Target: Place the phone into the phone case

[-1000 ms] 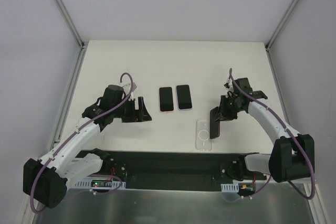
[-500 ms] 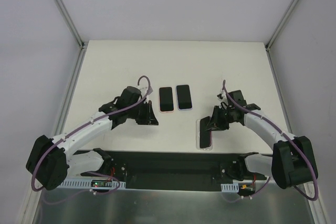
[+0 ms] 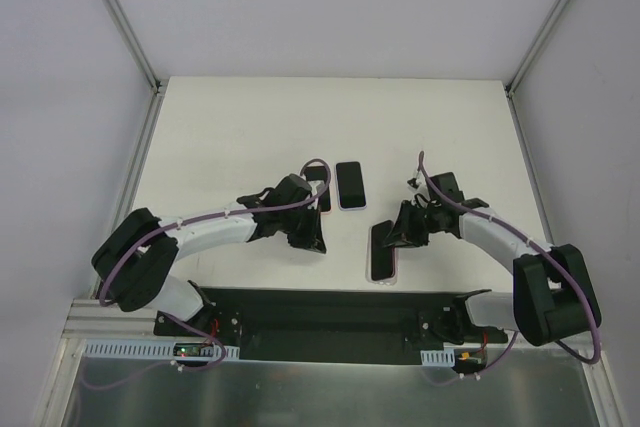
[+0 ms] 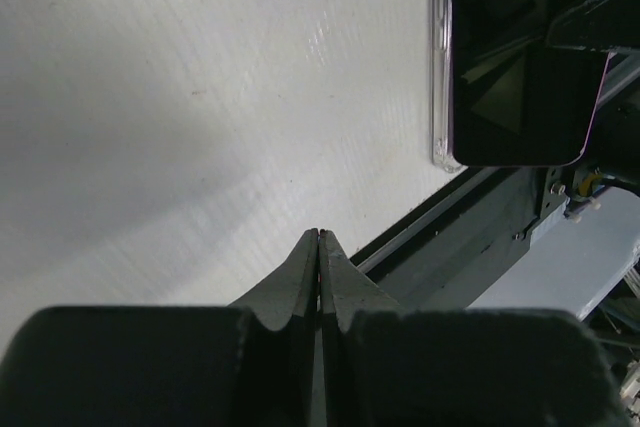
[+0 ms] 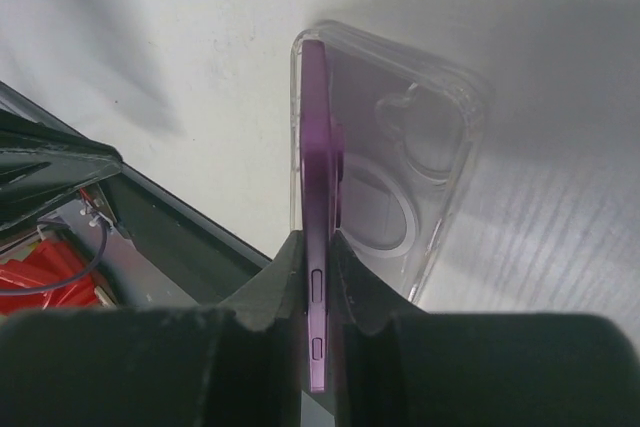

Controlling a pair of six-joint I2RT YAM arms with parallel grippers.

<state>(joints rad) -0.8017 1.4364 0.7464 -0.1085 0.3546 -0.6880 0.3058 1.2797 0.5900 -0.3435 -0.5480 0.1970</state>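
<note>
Pinching the purple phone (image 5: pixel 313 137) across its thin sides, we are keeping the right gripper (image 5: pixel 316 259) parted only by the phone's thickness, so the phone is standing on one long edge. That lower edge is sitting along one long wall of the clear phone case (image 5: pixel 432 137), which is lying flat by the near edge of the table, a little right of its middle. A second ago we were holding the phone at the case's right side; now we are carrying it across the case and starting to tip it over the opening, so we judge the seating step is beginning but the phone is not yet pressed in. Our left gripper (image 4: pixel 318 259) is fully closed on nothing, and we are swinging it in from the left side of the table toward the case, probably to steady it. Two spare phones (image 3: pixel 349 185) are lying side by side toward the table's middle, beyond both grippers.
</note>
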